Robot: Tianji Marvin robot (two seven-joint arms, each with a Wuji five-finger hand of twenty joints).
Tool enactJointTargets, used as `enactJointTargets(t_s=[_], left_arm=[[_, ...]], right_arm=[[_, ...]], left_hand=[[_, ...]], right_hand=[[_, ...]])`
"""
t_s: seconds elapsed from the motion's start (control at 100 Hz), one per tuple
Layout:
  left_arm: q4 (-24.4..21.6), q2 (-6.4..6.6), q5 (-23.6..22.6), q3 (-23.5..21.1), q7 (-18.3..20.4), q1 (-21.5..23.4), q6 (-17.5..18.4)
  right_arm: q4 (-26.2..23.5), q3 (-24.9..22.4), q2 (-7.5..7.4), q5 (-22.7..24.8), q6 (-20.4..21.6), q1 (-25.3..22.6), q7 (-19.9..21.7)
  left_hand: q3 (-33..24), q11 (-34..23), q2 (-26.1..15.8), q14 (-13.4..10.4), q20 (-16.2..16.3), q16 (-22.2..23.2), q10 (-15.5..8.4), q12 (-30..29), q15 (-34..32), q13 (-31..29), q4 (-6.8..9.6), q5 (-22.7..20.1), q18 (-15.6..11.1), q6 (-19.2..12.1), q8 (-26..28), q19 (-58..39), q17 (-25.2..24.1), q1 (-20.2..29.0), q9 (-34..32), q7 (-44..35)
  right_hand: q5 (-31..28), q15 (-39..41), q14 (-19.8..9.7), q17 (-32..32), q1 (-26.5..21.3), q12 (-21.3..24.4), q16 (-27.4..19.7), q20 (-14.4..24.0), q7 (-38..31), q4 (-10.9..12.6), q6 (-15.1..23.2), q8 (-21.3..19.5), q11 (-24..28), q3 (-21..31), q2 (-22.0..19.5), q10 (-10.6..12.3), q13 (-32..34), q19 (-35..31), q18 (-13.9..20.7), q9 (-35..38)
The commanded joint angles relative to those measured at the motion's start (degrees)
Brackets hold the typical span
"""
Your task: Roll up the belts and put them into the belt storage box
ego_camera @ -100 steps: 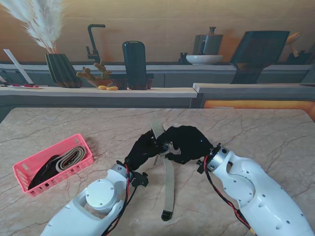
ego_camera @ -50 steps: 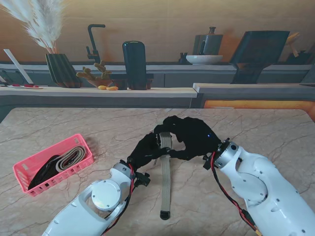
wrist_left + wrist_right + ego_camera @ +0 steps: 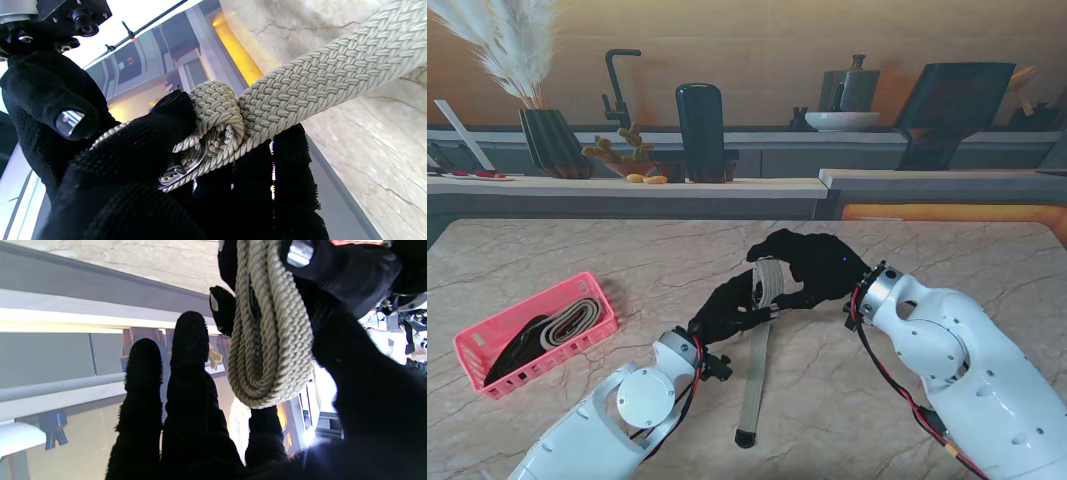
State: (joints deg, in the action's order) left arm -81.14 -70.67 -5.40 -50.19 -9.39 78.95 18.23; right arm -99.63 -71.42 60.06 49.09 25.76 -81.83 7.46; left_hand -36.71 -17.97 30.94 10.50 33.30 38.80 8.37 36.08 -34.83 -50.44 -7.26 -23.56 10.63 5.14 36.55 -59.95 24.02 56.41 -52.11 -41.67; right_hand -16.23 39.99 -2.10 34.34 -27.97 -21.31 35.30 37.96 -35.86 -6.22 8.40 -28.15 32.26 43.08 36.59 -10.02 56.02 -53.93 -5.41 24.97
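Woven beige webbing makes up the belt [image 3: 767, 283] we are rolling, and the left wrist view shows its braid plainly: soft, limp and light, with a coarse surface that should not slip against our black gloves. Such a strap keeps no shape of its own, so we judge the coil will spring loose unless it is pinched across its flat faces, over the turns and the metal buckle [image 3: 186, 166] at its core.

That coil hangs above the worktop [image 3: 947, 250], well to the right of the pink storage box [image 3: 487, 375], with the unrolled tail running toward us and ending in a dark tip [image 3: 745, 438] resting on the marble.

Our left hand [image 3: 727, 308] is clamped on the coil, fingers wrapped round the buckle end. Our right hand [image 3: 812, 275] is still closing on it from the far side, thumb pressed to the roll, while two fingers [image 3: 186, 340] stand straight and free.

By count: one belt in hand, and in the storage box one beige belt [image 3: 572, 318] plus one dark strap [image 3: 512, 350], though the dark mass is too jumbled to be sure. One box; two hands.
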Motion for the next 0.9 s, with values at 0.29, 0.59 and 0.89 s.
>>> enactJointTargets(t_s=[0.29,0.59,0.89], left_arm=[[0.25,-0.13,-1.15,0.22,-0.62,-0.20,0.42],[-0.10,-0.13,-0.77,-0.05,-0.71,0.19,0.45],[-0.27,-0.12,-0.37,-0.23,-0.57,0.35,0.37]], right_arm=[[2.21,3.11,-0.40,-11.54,-1.92,2.24,7.03],[3.67,4.22,-0.88,-14.15,-2.88,3.73,10.45],[4.00,4.02,-1.51,-14.62,-1.32,4.00,12.95]], left_hand=[[-5.65,-9.72,-9.56,-2.96,1.34,2.49,-6.78,1.96,-4.88,-2.56,3.49,-2.24,-0.77,-6.08,1.30,-1.10,-0.05,9.81,-2.57,-4.84],[-5.76,-9.79,-9.57,-2.77,1.37,2.43,-6.70,1.97,-4.89,-2.55,3.51,-2.52,-0.70,-6.09,1.35,-1.10,-0.10,9.79,-2.69,-4.80],[-5.87,-9.80,-9.43,-2.73,1.41,2.30,-6.54,2.07,-4.92,-2.58,3.51,-2.64,-0.59,-5.91,1.37,-1.16,-0.12,9.77,-2.80,-4.65]], right_hand=[[-19.32,-2.06,-2.81,5.56,-7.67,-3.89,0.94,-1.02,-8.73,-4.04,1.44,2.47,8.17,15.13,3.42,1.65,7.96,-2.52,2.20,20.22],[-21.85,-6.56,-2.98,8.70,-11.99,-1.46,1.16,-1.82,-10.31,-5.98,2.29,6.34,4.95,15.43,6.91,2.10,11.92,-4.08,5.26,25.50],[-23.00,-13.62,-3.36,8.61,-12.09,-0.62,0.04,-2.76,-7.60,-5.81,3.20,-1.02,3.08,14.74,11.66,2.39,10.44,-2.52,6.54,22.86]])
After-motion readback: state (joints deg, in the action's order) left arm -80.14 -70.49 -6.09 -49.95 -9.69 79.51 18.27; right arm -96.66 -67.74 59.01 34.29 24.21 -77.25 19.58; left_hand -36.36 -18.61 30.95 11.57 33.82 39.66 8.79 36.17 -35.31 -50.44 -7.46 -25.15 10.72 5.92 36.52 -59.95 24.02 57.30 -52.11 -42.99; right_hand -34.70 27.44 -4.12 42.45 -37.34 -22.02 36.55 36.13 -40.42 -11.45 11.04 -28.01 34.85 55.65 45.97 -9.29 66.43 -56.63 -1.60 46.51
